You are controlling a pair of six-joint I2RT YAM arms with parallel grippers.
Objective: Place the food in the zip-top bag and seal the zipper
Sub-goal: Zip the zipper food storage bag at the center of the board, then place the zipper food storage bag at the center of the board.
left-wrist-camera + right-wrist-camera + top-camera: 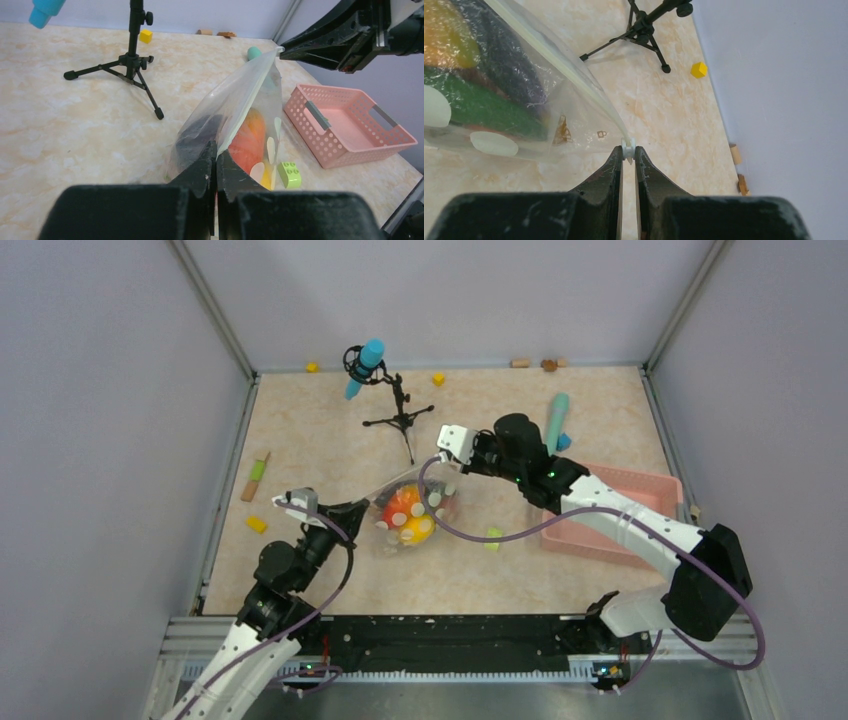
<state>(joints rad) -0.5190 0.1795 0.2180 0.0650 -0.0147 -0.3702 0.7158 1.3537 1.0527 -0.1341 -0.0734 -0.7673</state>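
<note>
The zip-top bag [432,502], clear with white dots, hangs stretched between both grippers just above the table. Inside it is the food [408,516]: orange and red pieces [252,135], a dark purple bunch [504,60] and a green vegetable [479,107]. My left gripper [352,510] [216,152] is shut on the bag's near corner at the end of the zipper [250,102]. My right gripper [436,462] [628,150] is shut on the small white slider [628,146] at the zipper's far end [559,65]. The strip runs taut between the two grips.
A pink lattice basket [661,480] sits at the right under the right arm. A black tripod [400,420] with a blue microphone stands behind the bag. A lime-green block [494,538] lies beside the bag, and a yellow block [257,524] at the left.
</note>
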